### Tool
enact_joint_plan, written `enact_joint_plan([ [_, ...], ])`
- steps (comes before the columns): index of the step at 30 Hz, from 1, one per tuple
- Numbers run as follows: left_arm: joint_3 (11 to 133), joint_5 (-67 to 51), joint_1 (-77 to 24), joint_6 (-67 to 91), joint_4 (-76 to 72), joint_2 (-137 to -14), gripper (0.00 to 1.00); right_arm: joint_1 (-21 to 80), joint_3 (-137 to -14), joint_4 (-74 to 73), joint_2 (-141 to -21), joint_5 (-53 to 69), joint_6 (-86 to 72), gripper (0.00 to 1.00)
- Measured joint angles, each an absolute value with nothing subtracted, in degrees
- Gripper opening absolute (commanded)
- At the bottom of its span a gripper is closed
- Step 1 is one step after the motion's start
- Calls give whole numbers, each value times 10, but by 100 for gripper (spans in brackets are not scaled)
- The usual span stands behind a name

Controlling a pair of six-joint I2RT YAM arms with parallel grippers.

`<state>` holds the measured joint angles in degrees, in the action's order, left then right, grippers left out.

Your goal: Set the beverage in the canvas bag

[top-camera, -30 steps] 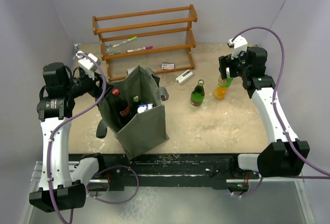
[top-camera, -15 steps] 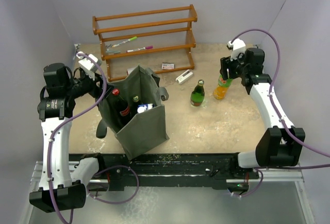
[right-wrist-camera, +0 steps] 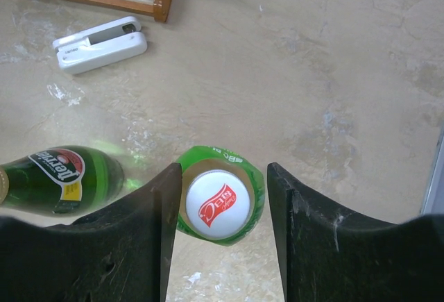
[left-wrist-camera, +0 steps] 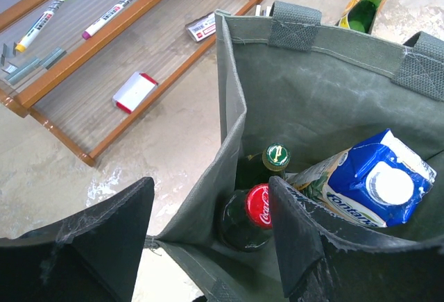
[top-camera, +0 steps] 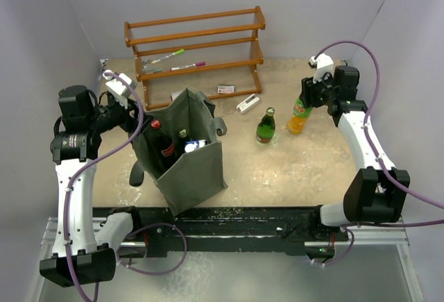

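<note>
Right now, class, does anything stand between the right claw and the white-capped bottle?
Nothing visible does. The right claw is open above the white-capped bottle, a finger either side of its cap; the green bottle stands aside.

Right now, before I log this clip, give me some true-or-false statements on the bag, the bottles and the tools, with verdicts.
1. The canvas bag holds a blue carton. True.
2. The green glass bottle stands on the table, outside the bag. True.
3. The right tool is shut on the green glass bottle. False: it is open, straddling the orange drink bottle.
4. The white stapler lies on the wooden rack. False: it lies on the table beside the rack.
5. The left tool is open at the bag's rim. True.
</note>
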<state>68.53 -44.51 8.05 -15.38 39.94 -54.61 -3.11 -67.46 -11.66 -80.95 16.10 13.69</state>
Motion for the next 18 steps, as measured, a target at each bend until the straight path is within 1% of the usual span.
enact_joint_plan([
  [3,685,-446,81,-154,399,-546,70,-37,-674,-117,-809,167,137,52],
  [7,685,-446,81,-154,399,-544,70,-43,-674,-117,-809,180,136,45],
  [10,682,-446,81,-154,399,-542,70,-46,-674,-117,-809,191,136,37],
  [18,678,-448,81,-150,399,-539,70,-49,-682,-143,-809,220,148,6],
])
